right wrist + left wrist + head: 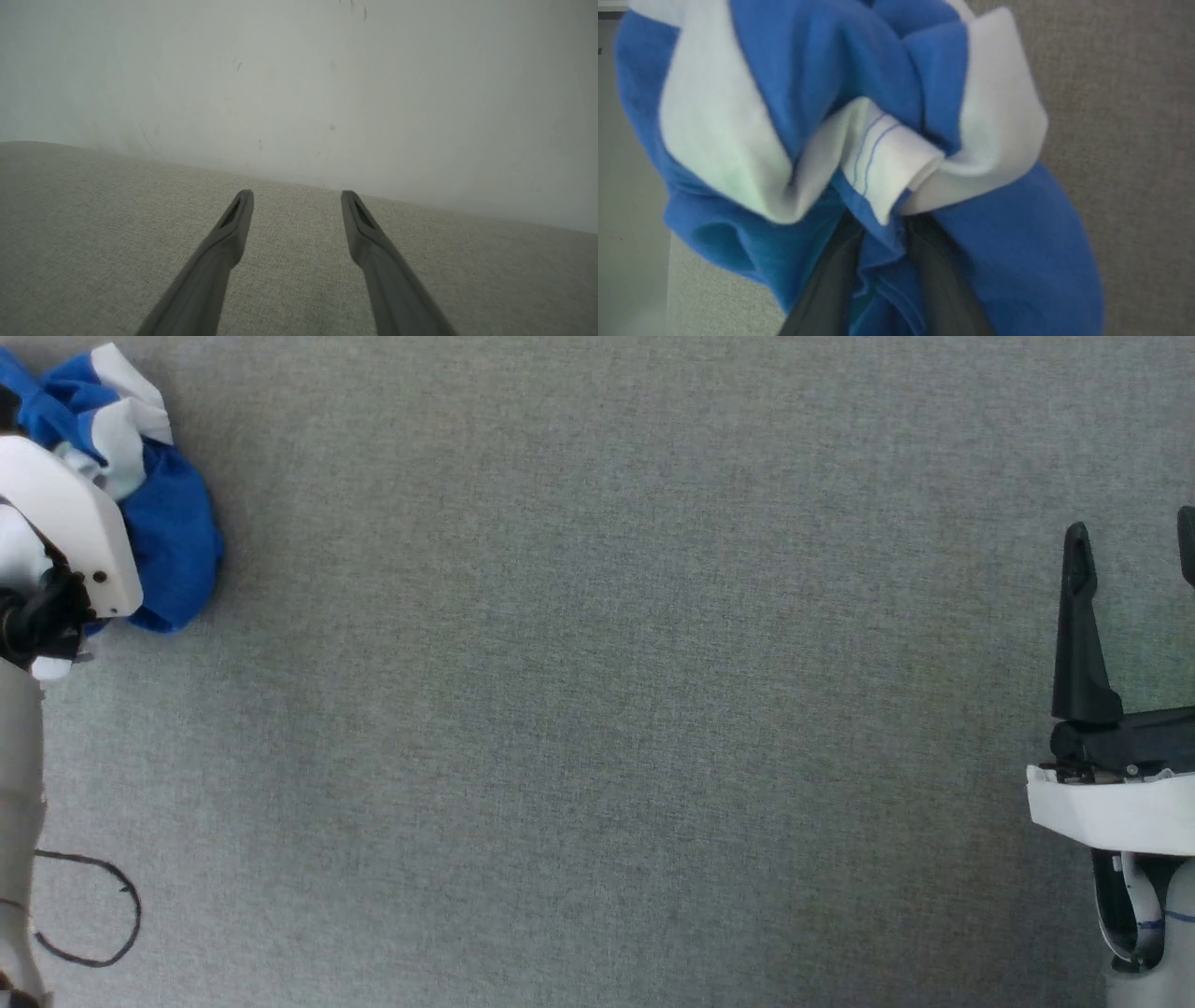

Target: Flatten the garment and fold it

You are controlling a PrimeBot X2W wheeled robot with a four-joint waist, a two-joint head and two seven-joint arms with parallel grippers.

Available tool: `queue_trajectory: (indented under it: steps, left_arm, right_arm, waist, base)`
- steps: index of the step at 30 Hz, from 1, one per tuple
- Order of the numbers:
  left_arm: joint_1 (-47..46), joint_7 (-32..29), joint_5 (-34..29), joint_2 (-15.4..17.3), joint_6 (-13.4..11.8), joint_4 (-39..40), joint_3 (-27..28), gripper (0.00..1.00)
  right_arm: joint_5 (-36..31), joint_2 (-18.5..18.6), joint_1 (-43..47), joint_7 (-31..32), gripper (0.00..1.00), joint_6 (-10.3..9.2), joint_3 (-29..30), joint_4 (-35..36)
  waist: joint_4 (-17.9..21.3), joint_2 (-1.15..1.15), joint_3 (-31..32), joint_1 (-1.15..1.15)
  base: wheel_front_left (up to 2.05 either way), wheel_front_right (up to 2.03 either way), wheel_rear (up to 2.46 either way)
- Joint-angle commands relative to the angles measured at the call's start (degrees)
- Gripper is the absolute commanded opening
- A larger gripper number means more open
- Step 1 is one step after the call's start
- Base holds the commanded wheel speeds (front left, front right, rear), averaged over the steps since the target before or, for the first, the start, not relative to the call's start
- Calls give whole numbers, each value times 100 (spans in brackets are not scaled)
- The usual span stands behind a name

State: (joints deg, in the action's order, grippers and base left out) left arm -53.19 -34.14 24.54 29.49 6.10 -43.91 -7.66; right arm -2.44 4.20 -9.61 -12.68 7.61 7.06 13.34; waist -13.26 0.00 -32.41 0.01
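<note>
The garment (173, 537) was located at the upper left of the head view, bunched into a compact royal-blue mass with white bands showing at its top. The white left wrist housing (70, 523) overlapped its left side, so that side of the fabric was hidden.

In the left wrist view, the garment (794, 60) occupied most of the frame. The two dark fingers (826, 284) of the left jaws rose from the bottom centre and ran into the fabric, their tips covered by it. A blue fold lay between the fingers, and the left jaws were closing on that fold. A rolled white band with two thin blue stitch lines sat directly above the fingers. Whether the bundle rested on the worktop (597, 709) could not be determined.

The right jaws stood at the right edge of the head view, well apart from the garment. In the right wrist view their fingers (369, 233) were spread wide, with nothing between them, above the grey woven worktop (93, 233), with a pale wall (299, 84) behind.
</note>
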Motion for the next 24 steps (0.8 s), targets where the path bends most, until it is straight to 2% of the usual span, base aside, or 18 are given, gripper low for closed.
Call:
queue_trajectory:
  steps: [1, 4, 8, 15, 20, 24]
  left_arm:
    - [-131, 76, 131, 154, 47, -117, -169, 0]
    - [-305, 310, 186, 344, 60, -46, -365, 0]
    - [-715, 831, 196, 706, 85, 267, -983, 0]
    - [-1444, 1209, 466, 946, 130, 896, -2030, 0]
    - [-1674, 1361, 679, 827, 138, 1715, -2991, 0]
    - [-1665, 1386, 916, 485, 138, 2364, -3580, 0]
  right_arm:
    - [-25, -15, -105, -62, 100, -11, -5, 14]
    - [-7, -35, -96, -85, 100, -11, -14, -30]
    - [46, -86, 28, -133, 100, -11, 10, -132]
    - [317, -129, 439, -217, 100, -12, 140, -264]
    - [578, -131, 666, -231, 100, -12, 208, -355]
    - [728, -131, 788, -231, 100, -12, 198, -422]
  waist:
    - [-30, 0, 94, -1]
    - [-56, 0, 245, -1]
    - [-78, 0, 697, -1]
    - [35, 0, 1563, -1]
    - [319, 0, 2014, -1]
    - [645, 0, 2243, -1]
  base:
    - [0, 0, 0]
    - [0, 0, 0]
    - [0, 0, 0]
    - [0, 0, 0]
    - [0, 0, 0]
    - [0, 0, 0]
